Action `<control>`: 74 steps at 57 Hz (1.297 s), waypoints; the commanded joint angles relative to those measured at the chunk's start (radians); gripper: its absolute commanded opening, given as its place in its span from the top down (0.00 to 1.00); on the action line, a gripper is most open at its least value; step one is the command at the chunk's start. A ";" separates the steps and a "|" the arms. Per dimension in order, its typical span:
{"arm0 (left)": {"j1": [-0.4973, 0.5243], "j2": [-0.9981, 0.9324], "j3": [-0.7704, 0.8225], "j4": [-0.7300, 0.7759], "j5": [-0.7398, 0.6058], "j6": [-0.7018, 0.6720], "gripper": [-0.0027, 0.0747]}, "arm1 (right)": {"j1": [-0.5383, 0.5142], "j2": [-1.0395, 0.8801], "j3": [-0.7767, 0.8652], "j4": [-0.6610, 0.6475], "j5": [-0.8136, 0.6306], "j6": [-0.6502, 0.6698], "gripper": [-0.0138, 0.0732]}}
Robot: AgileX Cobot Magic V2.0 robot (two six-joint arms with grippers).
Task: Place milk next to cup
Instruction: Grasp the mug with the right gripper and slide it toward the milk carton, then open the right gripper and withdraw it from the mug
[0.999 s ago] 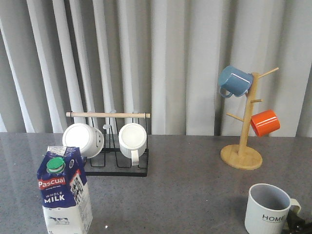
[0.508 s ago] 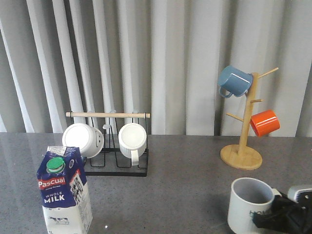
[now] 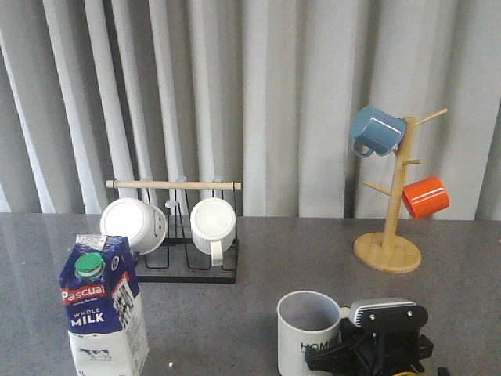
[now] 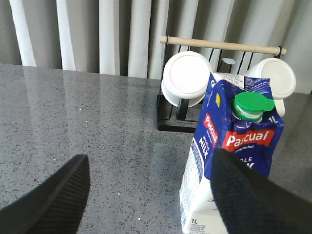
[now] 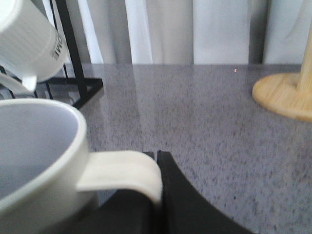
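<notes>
The milk (image 3: 104, 313), a blue and white carton with a green cap, stands upright at the front left of the grey table. In the left wrist view my left gripper (image 4: 151, 195) is open. The milk (image 4: 234, 141) stands just beyond it, partly behind one black finger (image 4: 253, 200). The cup (image 3: 307, 333), pale grey with "HOME" on it, sits at the front centre-right. My right gripper (image 3: 338, 359) is shut on its handle. The right wrist view shows the fingertips (image 5: 168, 168) pinched around the handle of the cup (image 5: 39, 141).
A black rack (image 3: 188, 270) with two white mugs (image 3: 211, 223) stands behind the milk. A wooden mug tree (image 3: 389, 247) at the back right carries a blue mug (image 3: 376, 131) and an orange mug (image 3: 427, 197). Grey curtains hang behind the table.
My right gripper has taken the cup by the handle and moved it left, from the front right corner toward the table's middle. The milk has stayed in place.
</notes>
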 commanded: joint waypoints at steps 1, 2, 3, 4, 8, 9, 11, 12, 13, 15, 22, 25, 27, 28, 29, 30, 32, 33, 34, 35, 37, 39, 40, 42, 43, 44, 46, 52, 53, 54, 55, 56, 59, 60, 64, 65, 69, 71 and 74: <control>-0.005 -0.005 -0.034 -0.002 -0.076 -0.002 0.33 | 0.005 -0.004 -0.025 0.017 -0.099 -0.007 0.85; -0.005 -0.005 -0.034 -0.002 -0.076 -0.002 0.33 | 0.005 0.000 -0.025 0.015 -0.100 -0.009 0.85; -0.005 -0.005 -0.034 -0.002 -0.076 -0.002 0.33 | 0.005 0.005 -0.025 0.011 -0.103 -0.009 0.85; -0.005 -0.005 -0.034 -0.002 -0.076 -0.002 0.33 | 0.005 0.009 -0.025 0.010 -0.107 -0.009 0.85; -0.005 -0.005 -0.034 -0.002 -0.076 -0.002 0.33 | 0.004 0.020 -0.025 0.009 -0.122 -0.009 0.84; -0.005 -0.005 -0.034 -0.002 -0.076 -0.002 0.33 | 0.003 0.022 -0.024 0.009 -0.124 -0.009 0.84; -0.005 -0.005 -0.034 -0.002 -0.076 -0.002 0.33 | 0.003 0.022 -0.022 0.009 -0.134 -0.009 0.83; -0.005 -0.005 -0.034 -0.002 -0.076 -0.002 0.33 | 0.003 0.022 -0.021 0.009 -0.137 -0.009 0.83; -0.005 -0.005 -0.034 -0.002 -0.076 -0.002 0.33 | 0.003 0.022 -0.016 0.009 -0.142 -0.010 0.83; -0.005 -0.005 -0.034 -0.002 -0.076 -0.002 0.33 | 0.003 0.022 -0.011 0.007 -0.158 -0.014 0.82; -0.005 -0.005 -0.034 -0.002 -0.076 -0.002 0.33 | 0.002 0.018 0.014 -0.012 -0.155 -0.018 0.76; -0.005 -0.005 -0.034 -0.002 -0.076 -0.002 0.33 | 0.002 0.018 0.025 -0.019 -0.158 -0.018 0.73; -0.005 -0.005 -0.034 -0.002 -0.076 -0.002 0.33 | 0.002 0.018 0.030 -0.023 -0.157 -0.019 0.70; -0.005 -0.005 -0.034 -0.002 -0.076 -0.002 0.33 | 0.002 0.018 0.035 -0.027 -0.160 -0.022 0.68; -0.005 -0.005 -0.034 -0.002 -0.076 -0.002 0.33 | 0.002 0.018 0.037 -0.029 -0.162 -0.025 0.67; -0.005 -0.005 -0.034 -0.002 -0.076 -0.002 0.33 | 0.002 0.018 0.038 -0.028 -0.162 -0.028 0.65; -0.005 -0.005 -0.034 -0.002 -0.076 -0.002 0.33 | 0.002 0.018 0.044 -0.030 -0.163 -0.032 0.62; -0.005 -0.005 -0.034 -0.002 -0.076 -0.002 0.33 | 0.002 0.018 0.045 -0.031 -0.167 -0.032 0.61; -0.005 -0.005 -0.034 -0.002 -0.076 -0.002 0.33 | 0.002 0.018 0.046 -0.032 -0.168 -0.032 0.59; -0.005 -0.005 -0.034 -0.002 -0.076 -0.002 0.33 | 0.002 0.018 0.048 -0.032 -0.168 -0.032 0.57; -0.005 -0.005 -0.034 -0.002 -0.076 -0.002 0.33 | 0.002 0.018 0.048 -0.035 -0.168 -0.032 0.54; -0.005 -0.005 -0.034 -0.002 -0.076 -0.002 0.33 | 0.002 0.016 0.048 -0.037 -0.164 -0.032 0.51; -0.005 -0.005 -0.034 -0.002 -0.076 -0.002 0.33 | 0.002 0.014 0.048 -0.039 -0.160 -0.032 0.50; -0.005 -0.005 -0.034 -0.002 -0.076 -0.002 0.33 | 0.002 0.009 0.052 -0.040 -0.154 -0.032 0.47; -0.005 -0.005 -0.034 -0.002 -0.076 -0.002 0.33 | 0.002 0.004 0.055 -0.040 -0.156 -0.032 0.46; -0.005 -0.005 -0.034 -0.002 -0.076 -0.002 0.33 | 0.002 0.000 0.059 -0.040 -0.159 -0.032 0.46; -0.005 -0.005 -0.034 -0.002 -0.076 -0.002 0.33 | 0.002 -0.009 0.069 -0.040 -0.166 -0.032 0.44; -0.005 -0.005 -0.034 -0.002 -0.076 -0.002 0.33 | 0.002 -0.032 0.105 -0.040 -0.200 -0.032 0.43; -0.005 -0.005 -0.034 -0.002 -0.076 -0.002 0.33 | 0.002 -0.035 0.110 -0.040 -0.203 -0.032 0.43; -0.005 -0.005 -0.034 -0.002 -0.076 -0.002 0.33 | 0.002 -0.038 0.119 -0.040 -0.204 -0.032 0.43; -0.005 -0.005 -0.034 -0.002 -0.076 -0.002 0.33 | 0.002 -0.043 0.125 -0.040 -0.204 -0.032 0.43; -0.005 -0.005 -0.034 -0.002 -0.076 -0.002 0.33 | 0.002 -0.047 0.132 -0.042 -0.203 -0.032 0.43; -0.005 -0.005 -0.034 -0.002 -0.076 -0.002 0.33 | 0.002 -0.058 0.154 -0.047 -0.202 -0.031 0.43; -0.005 -0.005 -0.034 -0.002 -0.076 -0.002 0.33 | 0.002 -0.063 0.160 -0.049 -0.202 -0.031 0.43; -0.005 -0.005 -0.034 -0.002 -0.076 -0.002 0.33 | 0.002 -0.087 0.193 -0.077 -0.204 -0.031 0.43; -0.005 -0.005 -0.034 -0.002 -0.076 -0.002 0.33 | 0.002 -0.093 0.200 -0.083 -0.204 -0.030 0.43; -0.005 -0.005 -0.034 -0.002 -0.076 -0.002 0.33 | 0.002 -0.129 0.236 -0.105 -0.204 -0.027 0.43; -0.005 -0.005 -0.034 -0.002 -0.076 -0.002 0.33 | 0.002 -0.148 0.258 -0.112 -0.204 -0.027 0.43; -0.005 -0.005 -0.034 -0.002 -0.076 -0.002 0.33 | 0.002 -0.188 0.292 -0.115 -0.203 -0.027 0.43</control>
